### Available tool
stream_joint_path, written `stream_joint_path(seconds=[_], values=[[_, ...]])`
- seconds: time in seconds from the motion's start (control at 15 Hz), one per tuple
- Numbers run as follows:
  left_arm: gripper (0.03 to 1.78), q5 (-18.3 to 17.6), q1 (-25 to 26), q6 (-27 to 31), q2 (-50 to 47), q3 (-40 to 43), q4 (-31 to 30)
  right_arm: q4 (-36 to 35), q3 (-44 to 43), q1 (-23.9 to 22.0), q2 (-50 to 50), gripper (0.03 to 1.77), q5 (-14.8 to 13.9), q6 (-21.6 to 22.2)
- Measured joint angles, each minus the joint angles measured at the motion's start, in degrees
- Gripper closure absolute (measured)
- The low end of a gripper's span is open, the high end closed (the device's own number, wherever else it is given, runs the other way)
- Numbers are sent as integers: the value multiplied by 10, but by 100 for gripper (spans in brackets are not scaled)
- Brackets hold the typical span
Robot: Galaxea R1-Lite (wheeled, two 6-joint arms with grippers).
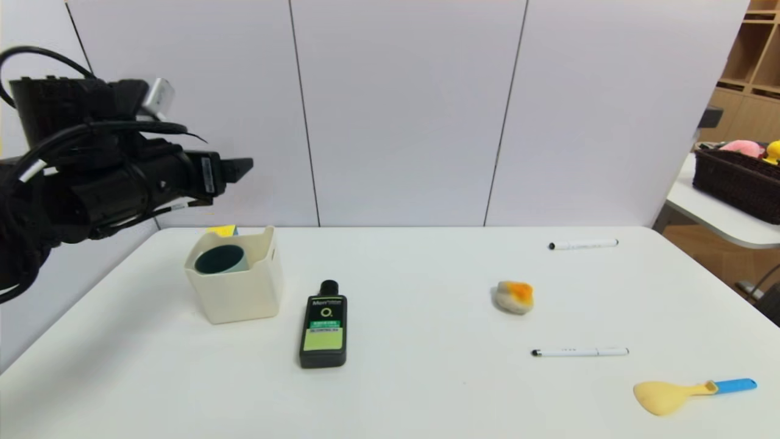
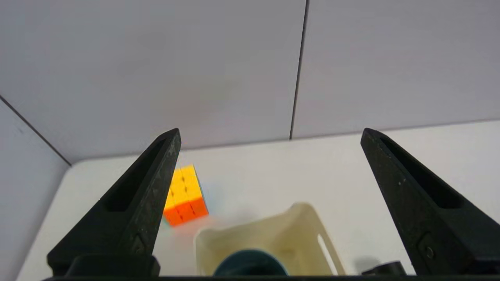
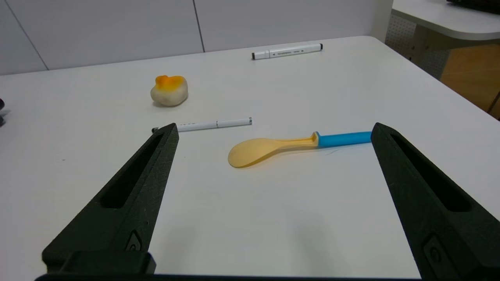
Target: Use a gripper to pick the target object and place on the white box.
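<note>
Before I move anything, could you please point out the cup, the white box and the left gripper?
Cup (image 1: pixel 220 260): head view, on its dark inside.
White box (image 1: pixel 242 299): head view, on its front wall.
Left gripper (image 2: pixel 271 134): left wrist view, midway between its open fingertips.

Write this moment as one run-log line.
left gripper: open, above box | cup: inside white box | right gripper: open, over table

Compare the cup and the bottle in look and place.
The cup is plain blue-grey; the bottle is black with a green label. The cup sits inside the white box; the bottle is on the table. Neither is held.
</note>
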Motion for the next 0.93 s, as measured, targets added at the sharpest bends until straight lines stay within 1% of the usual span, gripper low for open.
stream_joint_path(seconds=[0.2, 0.4, 0.6, 0.8, 0.93], values=[[14, -2, 0, 38, -41, 2, -60, 0, 0, 0, 0, 10, 0, 0], [14, -7, -2, 60, -92, 28, -102, 0, 0, 0, 0, 10, 0, 0], [13, -23, -17, 65, -155, 83, -132, 0, 0, 0, 0, 10, 0, 0], [12, -52, -24, 79, -234, 162, -144, 0, 0, 0, 0, 10, 0, 0], [12, -58, -26, 84, -289, 213, -144, 0, 0, 0, 0, 10, 0, 0]])
